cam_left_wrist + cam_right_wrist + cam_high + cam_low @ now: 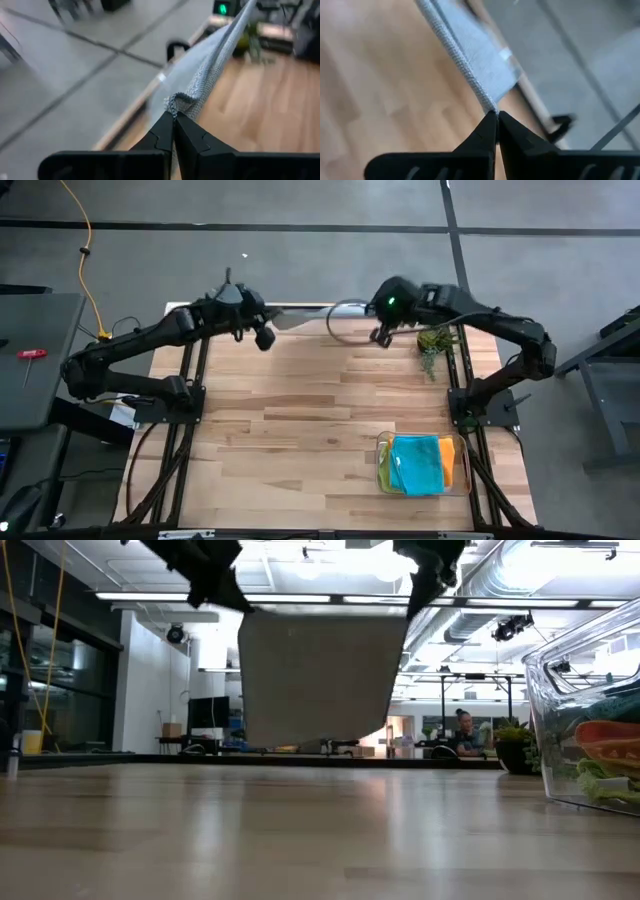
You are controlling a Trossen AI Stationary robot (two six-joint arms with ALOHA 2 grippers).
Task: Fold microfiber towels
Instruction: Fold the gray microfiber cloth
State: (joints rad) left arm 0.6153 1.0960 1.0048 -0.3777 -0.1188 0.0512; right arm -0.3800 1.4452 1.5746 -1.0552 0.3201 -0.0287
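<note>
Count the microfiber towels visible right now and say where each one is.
4 visible: grey towel hanging between both end effectors above the table's far edge; teal, orange and lime green stacked in the clear tray. More may lie hidden underneath.

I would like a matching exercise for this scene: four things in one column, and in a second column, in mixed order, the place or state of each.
Things:
1. grey towel
2. teal towel
3. potted plant
4. left gripper

Places or states:
A. lying in the clear tray
B. standing on the table near the right arm's base
C. hanging above the table, stretched between both grippers
D. jaws shut on one upper corner of the cloth

Pairs: 1-C, 2-A, 3-B, 4-D. The right gripper pinches the other corner.
</note>
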